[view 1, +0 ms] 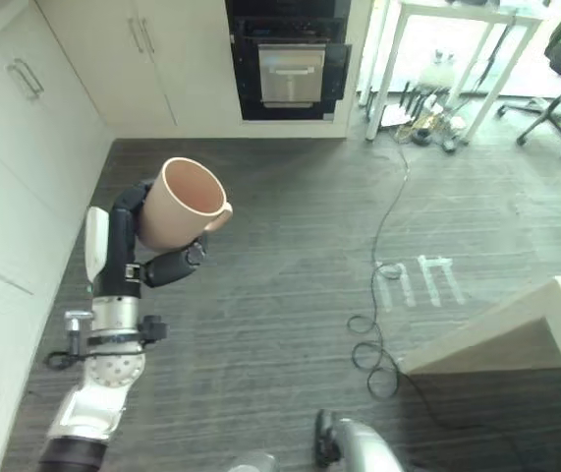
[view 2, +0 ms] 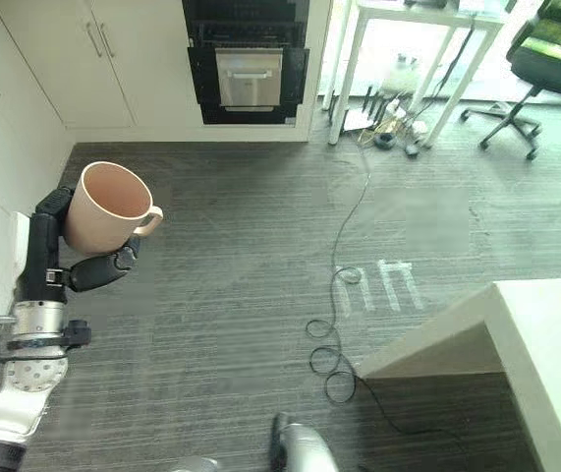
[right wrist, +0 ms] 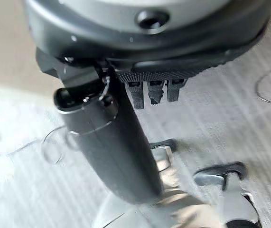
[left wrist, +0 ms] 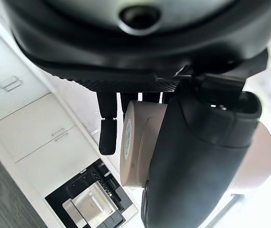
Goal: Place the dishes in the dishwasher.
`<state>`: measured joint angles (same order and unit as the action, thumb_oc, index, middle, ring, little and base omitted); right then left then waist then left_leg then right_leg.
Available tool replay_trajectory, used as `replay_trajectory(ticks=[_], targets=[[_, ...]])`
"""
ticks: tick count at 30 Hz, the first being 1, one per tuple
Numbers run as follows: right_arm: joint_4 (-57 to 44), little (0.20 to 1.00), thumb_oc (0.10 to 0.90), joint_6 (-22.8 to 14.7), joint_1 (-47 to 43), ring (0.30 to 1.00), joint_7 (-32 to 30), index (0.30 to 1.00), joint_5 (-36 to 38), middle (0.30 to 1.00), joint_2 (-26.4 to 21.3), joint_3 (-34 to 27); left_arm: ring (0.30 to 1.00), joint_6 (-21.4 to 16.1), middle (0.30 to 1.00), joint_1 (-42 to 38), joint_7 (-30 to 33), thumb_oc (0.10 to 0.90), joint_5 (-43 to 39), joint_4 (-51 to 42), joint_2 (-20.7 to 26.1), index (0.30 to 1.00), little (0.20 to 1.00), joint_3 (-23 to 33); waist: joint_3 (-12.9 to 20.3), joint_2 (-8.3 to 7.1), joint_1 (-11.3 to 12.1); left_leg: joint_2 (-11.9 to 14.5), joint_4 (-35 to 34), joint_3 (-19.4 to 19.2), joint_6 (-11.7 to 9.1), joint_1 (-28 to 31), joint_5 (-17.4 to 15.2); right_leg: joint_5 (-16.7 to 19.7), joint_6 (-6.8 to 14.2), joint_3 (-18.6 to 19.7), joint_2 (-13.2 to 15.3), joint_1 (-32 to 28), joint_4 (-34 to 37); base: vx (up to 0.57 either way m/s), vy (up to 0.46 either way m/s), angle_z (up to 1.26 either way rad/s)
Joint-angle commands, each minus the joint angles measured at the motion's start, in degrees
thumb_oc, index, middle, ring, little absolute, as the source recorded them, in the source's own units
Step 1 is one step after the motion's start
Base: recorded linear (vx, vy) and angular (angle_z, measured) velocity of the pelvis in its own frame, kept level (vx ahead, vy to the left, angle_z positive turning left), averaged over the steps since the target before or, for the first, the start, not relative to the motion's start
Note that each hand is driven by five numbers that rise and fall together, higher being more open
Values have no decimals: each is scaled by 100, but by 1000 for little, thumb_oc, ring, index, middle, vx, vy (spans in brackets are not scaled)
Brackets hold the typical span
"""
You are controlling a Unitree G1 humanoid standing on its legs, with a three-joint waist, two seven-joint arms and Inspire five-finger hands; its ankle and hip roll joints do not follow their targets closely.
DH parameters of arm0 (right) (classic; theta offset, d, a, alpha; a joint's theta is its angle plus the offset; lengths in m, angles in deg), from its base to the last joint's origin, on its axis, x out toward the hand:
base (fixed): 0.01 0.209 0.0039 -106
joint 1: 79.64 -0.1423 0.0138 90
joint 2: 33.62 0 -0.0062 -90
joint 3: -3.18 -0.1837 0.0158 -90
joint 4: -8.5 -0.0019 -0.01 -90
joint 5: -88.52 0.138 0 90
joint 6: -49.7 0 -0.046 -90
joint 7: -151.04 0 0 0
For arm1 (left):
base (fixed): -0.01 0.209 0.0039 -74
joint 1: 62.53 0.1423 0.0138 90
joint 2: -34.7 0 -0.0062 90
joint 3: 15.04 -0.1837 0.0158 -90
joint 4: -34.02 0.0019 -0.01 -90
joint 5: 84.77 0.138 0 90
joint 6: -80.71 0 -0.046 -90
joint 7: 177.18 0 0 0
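Open grey floor point(view 1: 290, 295) lies ahead of the left hand point(view 1: 138, 261), which carries the mug point(view 1: 184, 204) raised in the air. White cabinets point(view 1: 25, 147) close off the left side, just beside that arm. A pale counter corner point(view 1: 516, 329) projects at lower right, and a built-in oven point(view 1: 290, 59) stands at the far wall.

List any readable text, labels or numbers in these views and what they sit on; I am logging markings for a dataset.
No text can be read in any view.
Pale mug held in the left hand: a small pale mark on its bottom in the left wrist view, too blurred to read.
Built-in oven: no legible print.
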<state>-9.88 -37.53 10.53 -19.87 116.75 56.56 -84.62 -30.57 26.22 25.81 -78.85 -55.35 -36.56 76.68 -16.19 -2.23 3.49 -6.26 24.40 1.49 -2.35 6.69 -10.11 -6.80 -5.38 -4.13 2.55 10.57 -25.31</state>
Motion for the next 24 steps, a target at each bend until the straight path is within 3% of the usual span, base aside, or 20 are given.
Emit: replay_trajectory(ticks=[1,2,4,6,8,10,13,18,24], targets=[[-44,900,800,-155,-106,900,141,900,121,900,-287,-22,300,-503,300,-862,260,400,-75,-913,291,300,300,459,118,172,-237,27,1344,-41,230,-1062,318,-303,775,77,211,-813,813,156,-136,21],[-34,900,800,-180,-111,900,135,900,144,900,-335,-36,300,-516,300,-901,148,400,-188,-907,309,300,300,489,20,145,-223,37,1967,-233,150,-1491,420,-321,698,60,190,-936,813,133,-115,24],[47,900,800,-222,-104,900,221,900,223,900,-397,-134,300,-518,300,-979,-21,400,-333,-916,341,300,300,533,-51,162,-199,179,1913,-364,151,-1887,442,-354,659,19,122,-1036,813,120,-36,37],[105,900,800,-205,-131,900,310,900,139,900,-434,-216,300,-493,300,-1008,-52,400,-326,-930,354,300,300,553,-51,206,-142,344,613,-461,157,-1837,529,-516,700,-17,78,-1141,813,156,117,32],[37,900,800,-82,-193,900,273,900,62,900,-474,-253,300,-506,300,-966,46,400,-249,-938,308,300,300,540,-98,268,-24,449,-654,-353,1,-1879,983,-702,759,74,60,-1324,813,218,196,-12],[28,900,800,6,-209,900,242,900,312,900,-474,-173,300,-596,300,-988,32,400,-177,-807,209,300,300,522,-31,313,-36,589,-721,-311,24,-1886,617,-754,784,-7,78,-1304,813,136,200,-51],[59,900,800,0,-117,900,283,900,359,900,-431,-224,300,-704,300,-961,-92,400,-136,-794,134,300,300,575,54,427,-98,760,-721,-264,-58,-1871,512,-751,813,-155,81,-1222,813,61,110,-62],[154,900,800,-68,-7,900,346,900,129,900,-374,-217,300,-792,300,-752,-151,400,-131,-825,33,300,300,662,206,492,-112,674,-721,-137,-93,-1717,367,-706,883,-269,157,-1026,813,60,87,-15],[171,900,800,-141,100,900,333,900,-83,900,-349,-193,300,-621,300,-683,-140,400,-213,-889,71,300,300,668,373,518,-187,609,-721,-204,-19,-1596,156,-636,958,-326,203,-806,813,22,68,-2]])
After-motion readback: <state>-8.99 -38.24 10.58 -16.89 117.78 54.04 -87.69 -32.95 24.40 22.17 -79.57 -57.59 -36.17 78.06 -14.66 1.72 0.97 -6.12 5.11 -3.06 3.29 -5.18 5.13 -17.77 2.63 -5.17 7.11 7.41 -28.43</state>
